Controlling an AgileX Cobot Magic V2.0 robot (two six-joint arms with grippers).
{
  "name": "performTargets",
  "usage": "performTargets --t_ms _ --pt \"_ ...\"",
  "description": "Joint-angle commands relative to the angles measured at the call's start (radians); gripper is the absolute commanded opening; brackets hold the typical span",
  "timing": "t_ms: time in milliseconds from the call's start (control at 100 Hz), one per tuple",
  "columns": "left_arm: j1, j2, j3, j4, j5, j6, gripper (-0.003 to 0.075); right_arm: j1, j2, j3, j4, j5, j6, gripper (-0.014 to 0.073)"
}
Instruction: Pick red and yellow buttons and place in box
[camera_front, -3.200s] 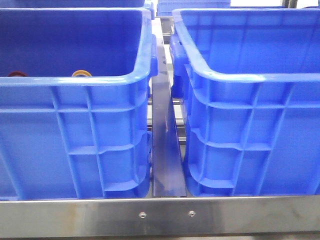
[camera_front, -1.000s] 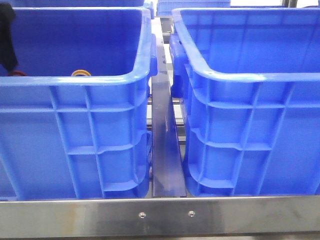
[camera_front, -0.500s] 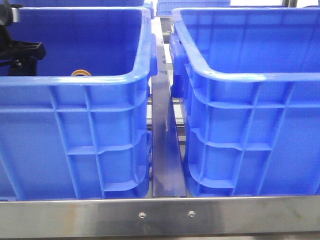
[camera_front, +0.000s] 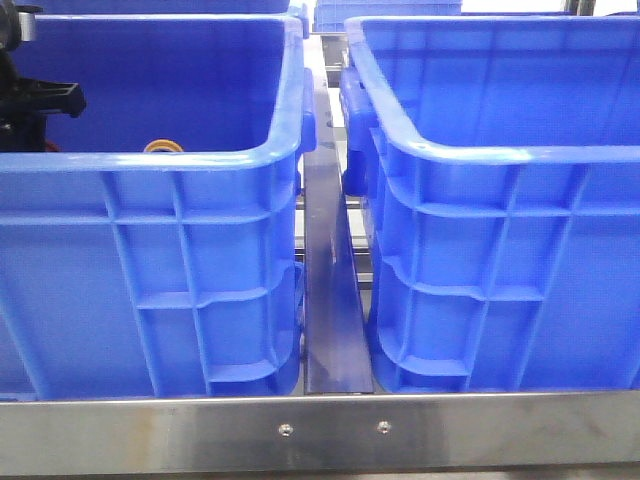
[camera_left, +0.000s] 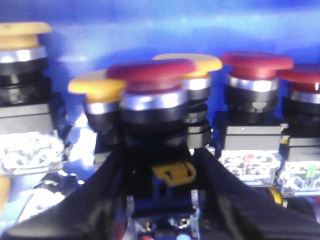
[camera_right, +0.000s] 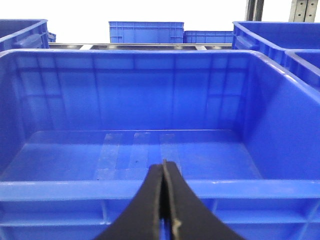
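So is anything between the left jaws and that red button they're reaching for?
Nothing visible. The left gripper already straddles the body of the nearest red button, with its jaws on either side. Other buttons crowd close behind it but do not block the grasp.

bright blue crates (camera_front: 200, 270), red (camera_left: 152, 70) and yellow caps (camera_left: 95, 86)

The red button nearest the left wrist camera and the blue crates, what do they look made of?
Red button: matte plastic-looking cap over a shiny, seemingly metal collar that mirrors light. Blue crates: glossy moulded plastic, judging by ribbed walls and soft highlights along the rolled rim.
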Motion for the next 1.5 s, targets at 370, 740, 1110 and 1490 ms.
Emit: performTargets --t_ms 370,740,1110,1490 --pt "-0.025 -0.321 0.149 -0.088 -0.244 0.027 0.0078 -0.004 -0.018 0.004 -0.013 -0.082 -0.004 -0.0103" --pt "-0.207 -0.562 0.259 -0.146 -0.323 0.078 0.0078 -0.004 -0.018 0.004 -0.013 -0.082 -0.004 -0.0103" --pt "-0.51 -0.605 0.259 -0.216 -0.357 0.136 0.0078 -0.004 -0.018 0.004 -0.013 -0.082 -0.004 -0.0103" --pt "-0.745 -0.549 0.259 -0.216 -0.388 0.137 0.0078 -0.004 -0.018 0.004 -0.013 -0.089 -0.004 -0.0103"
